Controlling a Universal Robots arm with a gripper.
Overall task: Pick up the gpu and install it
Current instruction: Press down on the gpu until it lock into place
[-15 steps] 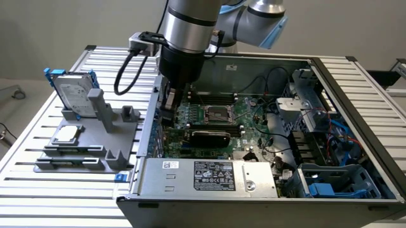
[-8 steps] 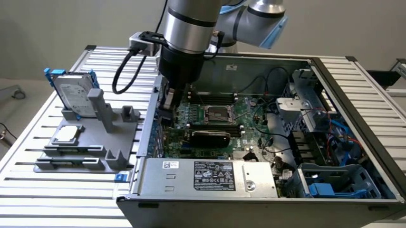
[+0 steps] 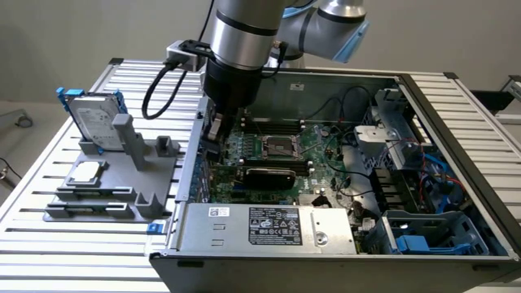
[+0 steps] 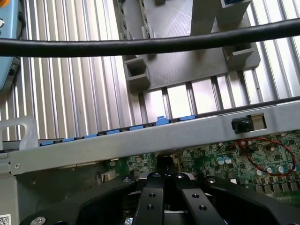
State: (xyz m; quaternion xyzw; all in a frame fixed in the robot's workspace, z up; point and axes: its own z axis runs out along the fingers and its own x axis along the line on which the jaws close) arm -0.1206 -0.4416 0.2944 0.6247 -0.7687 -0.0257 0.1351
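One arm holds its gripper (image 3: pixel 215 145) low inside the one open case (image 3: pixel 456 110), at the wall toward the exterior view's left, jaws closed together with nothing between them. One gpu (image 3: pixel 269 177) sits on the motherboard (image 3: pixel 318 143) just beside the gripper. On the desk (image 3: pixel 33 238), one grey holder (image 3: pixel 130 177) carries one hard drive (image 3: pixel 94 122) and one chip (image 3: pixel 88 173).

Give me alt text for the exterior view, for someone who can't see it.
A robot arm reaches into an open computer case, its gripper low over the motherboard near the gpu. On the exterior view's left, a grey holder carries a hard drive and a small silver chip.
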